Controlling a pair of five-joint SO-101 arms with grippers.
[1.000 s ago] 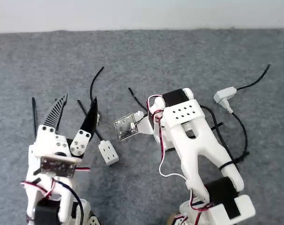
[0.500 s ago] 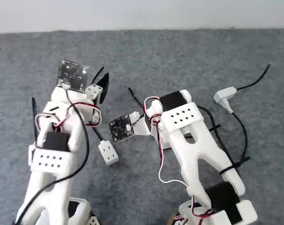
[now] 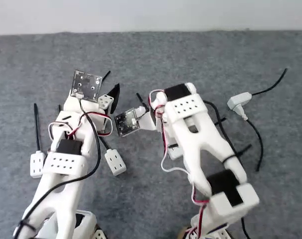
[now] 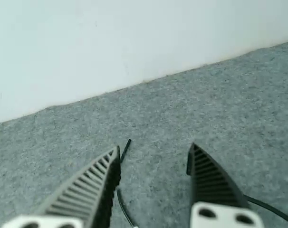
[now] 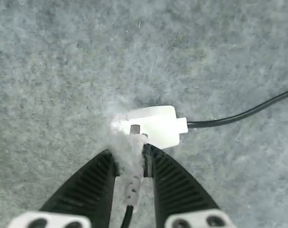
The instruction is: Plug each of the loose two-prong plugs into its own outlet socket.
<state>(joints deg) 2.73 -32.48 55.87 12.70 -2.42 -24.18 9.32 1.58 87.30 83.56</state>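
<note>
While my right gripper [image 5: 129, 154] stays clenched on the white two-prong plug [image 5: 129, 187], nosed against the white outlet socket [image 5: 156, 124] mid-table, my left gripper [image 4: 154, 151], spread and empty, has swung from near-left toward the far wall [image 4: 110, 42]. I judge this pair not yet seated.

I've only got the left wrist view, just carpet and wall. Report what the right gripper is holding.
Observer: In its own wrist view the right gripper is shut on a white cord end, right at a white connector with a black cord.
Operator: Now point me to a free socket.
Observer: In the high view a white socket lies between the left arm and the right arm, with nothing plugged into it.
</note>
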